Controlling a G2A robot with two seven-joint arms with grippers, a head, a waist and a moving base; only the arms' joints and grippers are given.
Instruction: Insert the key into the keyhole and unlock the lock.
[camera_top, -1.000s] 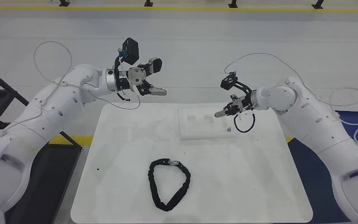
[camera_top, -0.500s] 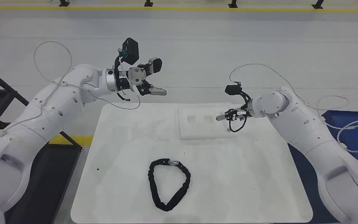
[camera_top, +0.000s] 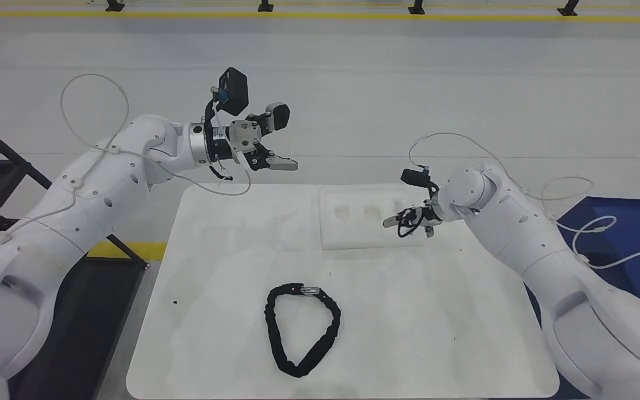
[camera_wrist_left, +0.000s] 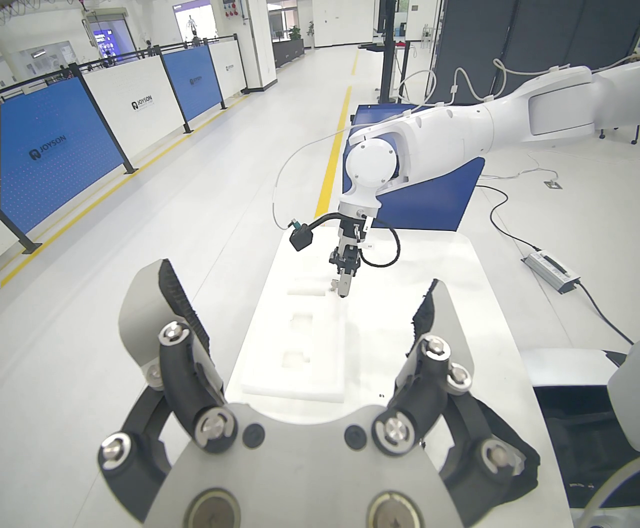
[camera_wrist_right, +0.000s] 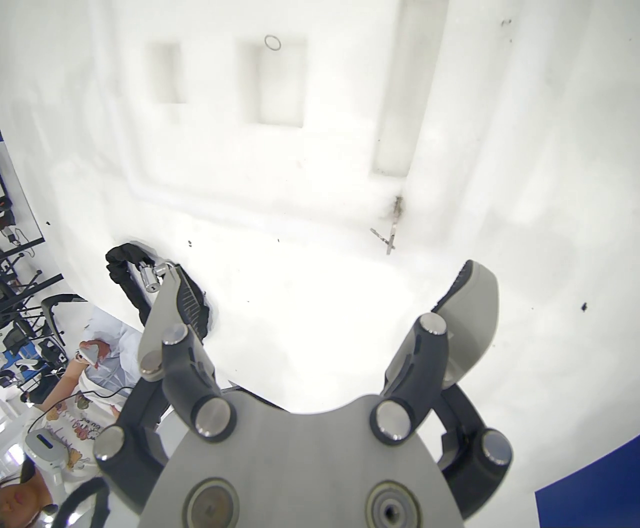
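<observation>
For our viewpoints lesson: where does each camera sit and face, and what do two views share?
Top view: above both arms, looking down at the table, foam tray, chain lock.
Left wrist view: behind the left gripper, facing across the tray to the right gripper.
Right wrist view: behind that gripper, looking down at the key.
Shared: the tray.

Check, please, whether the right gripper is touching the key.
Apart. The right wrist view shows the key set in the foam tray's edge, with bare surface between it and the open right gripper.
</observation>
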